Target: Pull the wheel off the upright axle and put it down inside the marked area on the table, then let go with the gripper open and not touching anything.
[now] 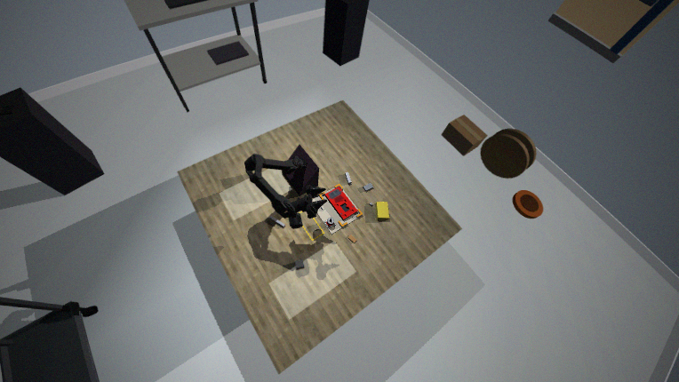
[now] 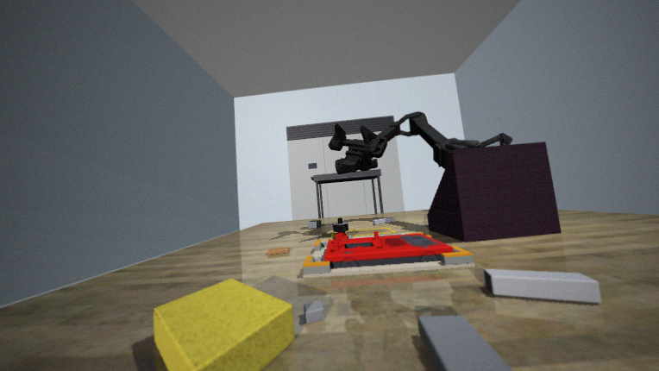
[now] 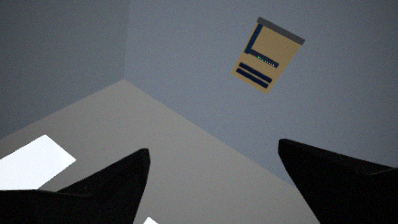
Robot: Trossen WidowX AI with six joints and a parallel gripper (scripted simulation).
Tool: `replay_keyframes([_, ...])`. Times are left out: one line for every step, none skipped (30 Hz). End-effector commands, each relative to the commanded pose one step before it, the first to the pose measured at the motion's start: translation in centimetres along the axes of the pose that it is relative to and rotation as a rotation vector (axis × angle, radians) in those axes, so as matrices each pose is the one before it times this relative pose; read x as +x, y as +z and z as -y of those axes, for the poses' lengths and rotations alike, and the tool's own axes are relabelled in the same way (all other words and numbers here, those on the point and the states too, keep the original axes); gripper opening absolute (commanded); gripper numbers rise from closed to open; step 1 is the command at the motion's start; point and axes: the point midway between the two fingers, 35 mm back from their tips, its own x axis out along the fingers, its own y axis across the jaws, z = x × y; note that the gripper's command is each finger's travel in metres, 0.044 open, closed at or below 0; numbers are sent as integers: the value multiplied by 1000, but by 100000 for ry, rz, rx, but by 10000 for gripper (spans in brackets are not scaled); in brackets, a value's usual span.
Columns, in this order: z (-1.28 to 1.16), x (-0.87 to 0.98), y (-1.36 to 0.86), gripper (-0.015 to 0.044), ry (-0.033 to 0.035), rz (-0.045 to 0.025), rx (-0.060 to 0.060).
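The gripper (image 1: 321,198) (image 2: 354,133) (image 3: 214,150) stood open and unloaded, raised above the table (image 1: 408,218) (image 2: 576,230). The wheel (image 1: 332,220) (image 2: 340,227) appeared to be on its axle, at seven o'clock from the red panel in the top view. The marked area (image 1: 313,231) (image 2: 364,229) lay just beyond, toward eight o'clock. The step in hand was judged to be the approach; the next move required turning the fingers downward and aligning them around the wheel.

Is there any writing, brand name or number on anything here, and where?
None that can be read.
Board on the wall: tiny green marks in the wrist view, too small to make out.
Yellow block: no writing visible.
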Motion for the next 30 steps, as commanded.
replay_keyframes([79,98,187,374,-922,947,711])
replay_keyframes([237,288,557,347,-2751,2870,2101])
replay_keyframes([381,476,915,321,-4532,4879,3386])
replay_keyframes([427,582,1084,300,-5389,6083,3907])
replay_keyframes([380,592,1053,300,-5251,6272,3687])
replay_keyframes([333,598,1019,300,-5088,6464,3463])
replay_keyframes([285,599,984,300,-4899,6657,3236])
replay_keyframes([236,595,946,300,-4684,6850,3010])
replay_keyframes([188,587,906,300,-4444,7041,2785])
replay_keyframes([139,574,865,300,-4177,7227,2563])
replay_keyframes([76,600,764,300,-3981,7298,2087])
replay_keyframes([28,575,718,300,-3662,7474,1870])
replay_keyframes([-19,544,671,300,-3318,7639,1661])
replay_keyframes([-65,508,623,300,-2951,7791,1463])
replay_keyframes([-110,468,577,300,-2562,7928,1277])
replay_keyframes([-154,422,530,300,-2152,8048,1103])
replay_keyframes([-183,356,546,300,-1706,8199,1171])
replay_keyframes([-224,303,515,300,-1265,8287,1065])
replay_keyframes([-266,249,475,300,-812,8345,935])
replay_keyframes([-309,190,437,300,-348,8382,822])
replay_keyframes([-331,132,492,300,88,8450,1031])
replay_keyframes([-374,74,460,300,563,8440,945])
replay_keyframes([-416,13,430,300,1043,8407,876])
replay_keyframes([-459,-49,403,300,1524,8349,823])
replay_keyframes([-502,-113,378,300,2006,8268,786])
replay_keyframes([-450,-140,298,300,2031,6790,639])
replay_keyframes([-286,-102,173,300,1376,4034,382])
replay_keyframes([-98,-36,57,300,485,1337,127])
replay_keyframes([0,0,0,300,0,0,0])
replay_keyframes([0,0,0,300,0,0,0])
